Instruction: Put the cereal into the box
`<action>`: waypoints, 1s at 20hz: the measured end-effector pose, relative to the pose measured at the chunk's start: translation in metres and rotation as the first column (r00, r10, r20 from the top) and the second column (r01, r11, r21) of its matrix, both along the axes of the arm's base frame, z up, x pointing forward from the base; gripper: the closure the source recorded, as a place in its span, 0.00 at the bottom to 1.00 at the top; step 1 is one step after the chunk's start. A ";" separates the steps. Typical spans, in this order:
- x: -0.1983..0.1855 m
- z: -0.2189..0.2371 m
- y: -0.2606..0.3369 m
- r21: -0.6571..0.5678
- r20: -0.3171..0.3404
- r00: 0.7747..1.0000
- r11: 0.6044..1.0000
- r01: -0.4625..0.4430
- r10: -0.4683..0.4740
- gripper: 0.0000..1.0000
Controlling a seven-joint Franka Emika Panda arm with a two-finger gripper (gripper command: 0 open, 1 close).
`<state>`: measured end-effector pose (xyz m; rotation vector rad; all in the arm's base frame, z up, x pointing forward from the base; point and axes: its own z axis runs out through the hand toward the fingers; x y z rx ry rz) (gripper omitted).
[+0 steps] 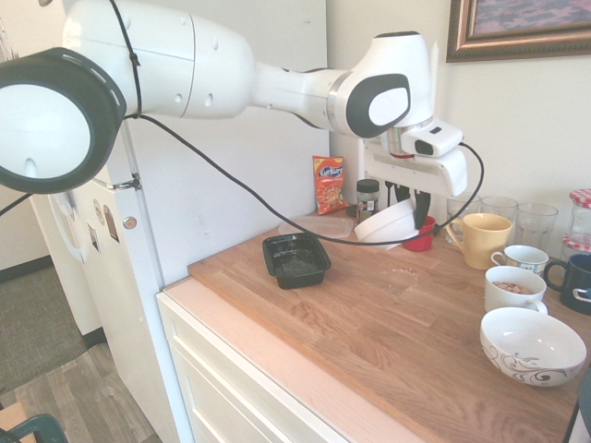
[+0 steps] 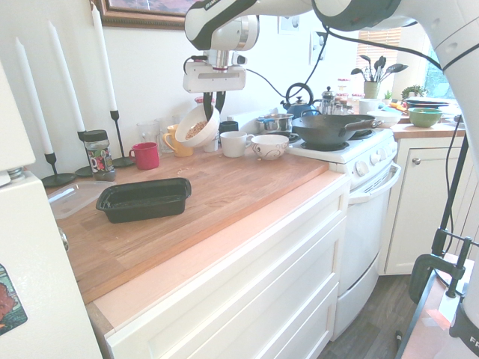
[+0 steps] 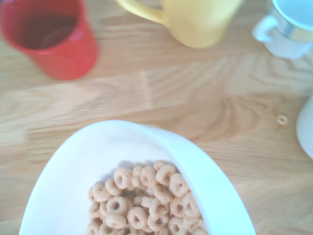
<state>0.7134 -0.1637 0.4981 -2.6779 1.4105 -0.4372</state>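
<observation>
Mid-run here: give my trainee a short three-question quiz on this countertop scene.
1. True or false: the claw grips a white bowl above the counter.
2. What fills that bowl? A) cereal B) soup C) nothing
3. Fill in: the black box is still ____ of cereal.

Key: 1 true; 2 A; 3 empty.

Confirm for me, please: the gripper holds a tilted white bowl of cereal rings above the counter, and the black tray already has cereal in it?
Not quite: the black tray is empty, as the second exterior view shows. The gripper does hold the tilted white bowl of cereal rings above the counter.
</observation>
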 end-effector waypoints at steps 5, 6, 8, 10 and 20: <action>0.000 0.008 0.086 -0.097 -0.024 0.998 0.993 -0.064 0.062 1.00; -0.003 0.005 0.104 -0.113 -0.030 0.997 0.991 -0.075 0.072 1.00; -0.009 -0.001 0.136 -0.136 -0.041 0.995 0.986 -0.094 0.089 1.00; -0.016 -0.008 0.158 -0.148 -0.052 0.994 0.983 -0.105 0.098 1.00; -0.033 -0.032 0.197 -0.255 -0.067 0.990 0.958 -0.134 0.121 1.00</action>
